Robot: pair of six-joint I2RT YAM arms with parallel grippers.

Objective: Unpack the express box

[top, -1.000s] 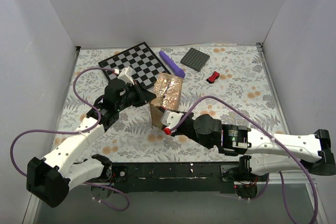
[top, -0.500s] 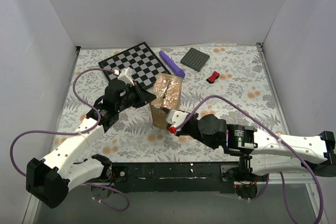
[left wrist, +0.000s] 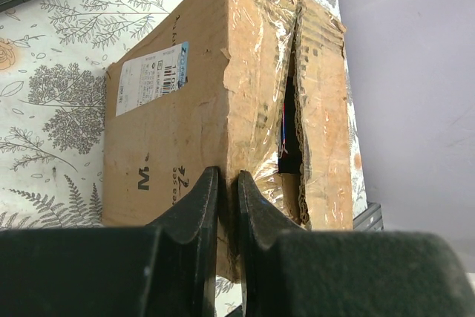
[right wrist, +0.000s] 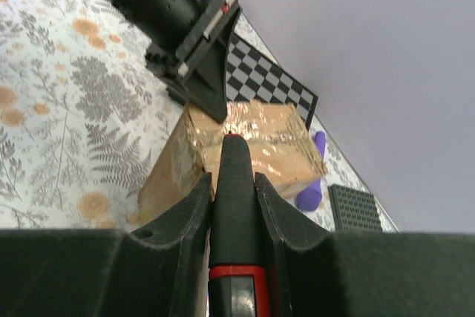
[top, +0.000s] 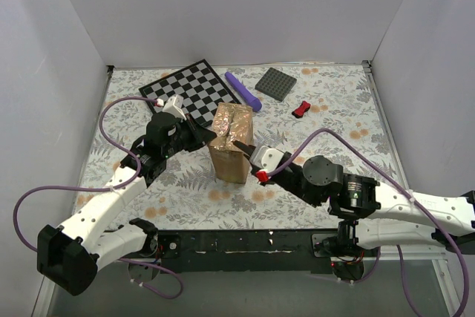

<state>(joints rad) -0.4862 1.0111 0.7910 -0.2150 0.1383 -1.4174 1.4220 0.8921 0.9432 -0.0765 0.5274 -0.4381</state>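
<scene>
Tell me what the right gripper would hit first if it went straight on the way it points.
Most likely the express box. The black tool clamped in the right gripper aims at its taped top, and the tip seems right at it, though depth is unclear.

Table with a pale floral top, checkerboard near the far left corner, purple tool and dark grey square plate by the far edge, small red object nearby, express box near the middle.

The left arm bars the box at 9 o'clock, jaws against its side. The right arm, jaws clamping a black tool, bars 4 o'clock. A chessboard crowds 11 o'clock. The bench lies open at 6 o'clock.
</scene>
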